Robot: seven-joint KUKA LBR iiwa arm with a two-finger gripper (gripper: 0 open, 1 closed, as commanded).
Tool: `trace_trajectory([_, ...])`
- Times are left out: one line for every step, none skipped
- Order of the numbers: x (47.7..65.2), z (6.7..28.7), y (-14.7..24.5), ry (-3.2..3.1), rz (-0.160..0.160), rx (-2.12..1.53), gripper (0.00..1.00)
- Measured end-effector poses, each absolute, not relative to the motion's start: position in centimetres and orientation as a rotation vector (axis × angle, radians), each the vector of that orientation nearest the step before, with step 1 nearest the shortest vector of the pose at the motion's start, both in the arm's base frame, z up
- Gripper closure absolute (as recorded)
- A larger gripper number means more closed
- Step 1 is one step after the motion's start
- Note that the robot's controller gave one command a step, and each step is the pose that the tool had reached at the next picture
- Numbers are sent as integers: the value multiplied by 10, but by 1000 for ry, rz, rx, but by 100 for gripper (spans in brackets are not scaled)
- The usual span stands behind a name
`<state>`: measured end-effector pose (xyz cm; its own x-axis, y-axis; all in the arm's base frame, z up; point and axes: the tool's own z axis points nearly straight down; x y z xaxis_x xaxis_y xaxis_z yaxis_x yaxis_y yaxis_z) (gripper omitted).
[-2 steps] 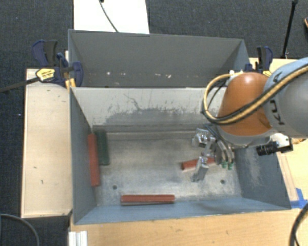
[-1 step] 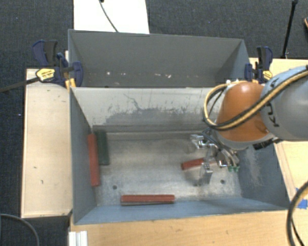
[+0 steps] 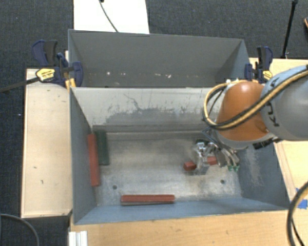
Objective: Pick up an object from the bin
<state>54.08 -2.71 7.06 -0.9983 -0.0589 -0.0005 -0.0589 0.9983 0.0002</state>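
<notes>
Grey metal bin [image 3: 143, 104] floor, gripper [image 3: 203, 159] low under orange cover [image 3: 241, 111], jaw state cannot be told, small red block [image 3: 189, 165] touching gripper, partly hidden, long red bar [image 3: 147, 199] and green bar [image 3: 102, 147] well apart from gripper.

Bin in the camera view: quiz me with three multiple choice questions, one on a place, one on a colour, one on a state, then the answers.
1. Where does the dark green block lie? A) by the view's left wall B) mid-floor C) by the right wall
2. What colour is the long block by the near wall? A) blue B) red C) yellow
3. How does that long block lie? A) upright B) stacked on another C) flat
Answers: A, it sits beside a red block along that wall; B, plainly red; C, lengthwise on the bin floor.
</notes>
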Motion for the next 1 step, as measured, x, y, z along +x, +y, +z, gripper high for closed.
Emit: trace_trajectory([551, 208, -53, 3130, -2, 44, 100])
